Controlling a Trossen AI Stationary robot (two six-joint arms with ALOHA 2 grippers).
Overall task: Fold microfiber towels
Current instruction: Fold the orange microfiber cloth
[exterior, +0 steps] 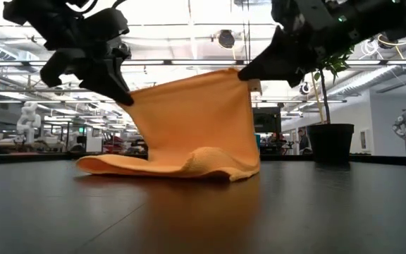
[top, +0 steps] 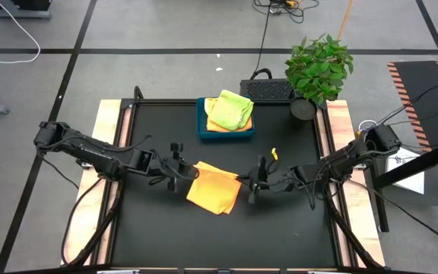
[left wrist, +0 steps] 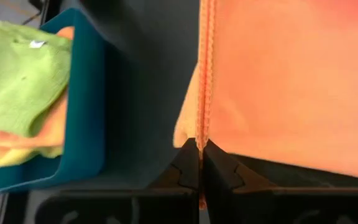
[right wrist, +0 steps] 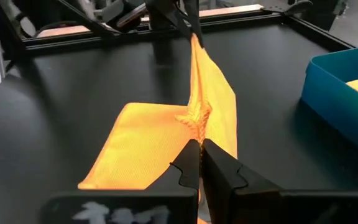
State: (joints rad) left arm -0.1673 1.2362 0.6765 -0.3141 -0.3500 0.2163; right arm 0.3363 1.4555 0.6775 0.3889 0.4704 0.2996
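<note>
An orange microfiber towel [top: 214, 187] lies in the middle of the black table, its far edge raised between my two grippers and its near part resting on the table [exterior: 168, 166]. My left gripper [top: 191, 173] is shut on the towel's left raised corner. My right gripper [top: 243, 183] is shut on the right raised corner. A blue tray [top: 201, 125] at the table's far side holds folded lime green [top: 230, 109] and orange towels. My left gripper pinches the towel's stitched edge [left wrist: 201, 134] between its two fingers at the left raised corner [exterior: 129, 101], coming from the table's left. That corner is lifted clear and the towel hangs below it. My right gripper pinches the towel's bunched right corner [right wrist: 196, 127] between its two fingers, coming from the table's right. The corner [exterior: 242, 73] is lifted clear. The raised edge runs between both grippers, sagging a little, while the towel's lower part lies on the table.
A potted plant [top: 318, 68] stands at the table's far right corner, with a black box [top: 268, 90] beside it. A small yellow item [top: 274, 154] is attached to my right gripper. Wooden side rails [top: 105, 144] border the table.
</note>
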